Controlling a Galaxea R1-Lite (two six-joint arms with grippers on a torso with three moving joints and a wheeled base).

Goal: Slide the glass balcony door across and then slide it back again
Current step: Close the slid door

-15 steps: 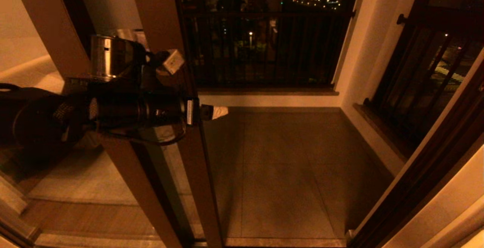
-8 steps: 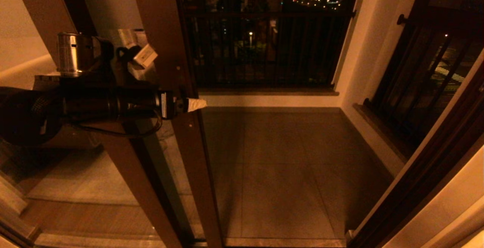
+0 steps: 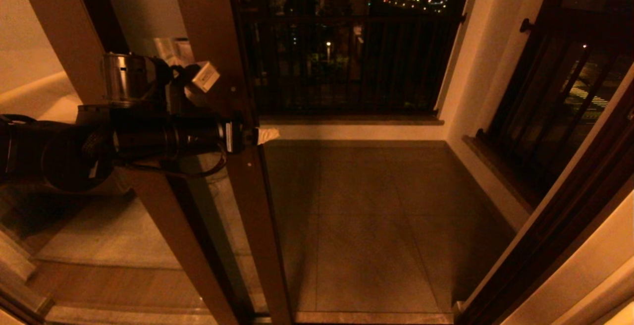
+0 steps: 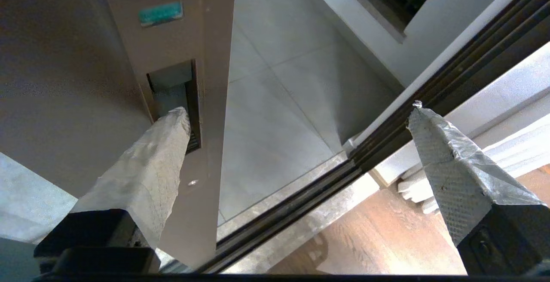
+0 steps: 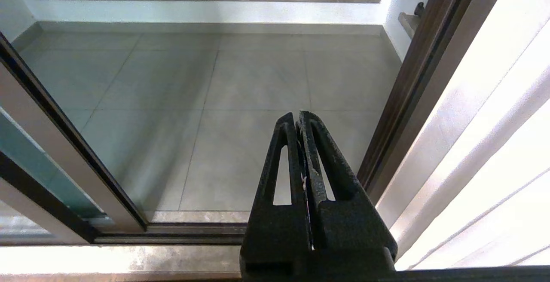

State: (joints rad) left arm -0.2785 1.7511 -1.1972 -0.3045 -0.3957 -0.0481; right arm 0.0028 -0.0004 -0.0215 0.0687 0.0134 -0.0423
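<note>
The glass balcony door (image 3: 233,132) stands on the left side of the doorway, so the way out to the balcony floor (image 3: 376,226) is open. Its brown frame runs from the top down to the track (image 4: 296,206) on the ground.

The left gripper (image 3: 237,109) is up against the frame's edge, with its jaws wide apart and holding nothing. In the left wrist view, one wrapped finger (image 4: 161,153) pokes at the little handle pocket (image 4: 174,101) cut into the frame. The other finger (image 4: 447,157) hangs out in the air past the edge.

To do this step well, I think the finger should sit deep in the pocket, so it can't slip out. Then the arm should push sideways, straight along the track, slow and steady. Pushing at a slant may jam the door or make the finger pop out.

The right gripper (image 5: 299,121) waits low by the doorway with its jaws pressed together, holding nothing
</note>
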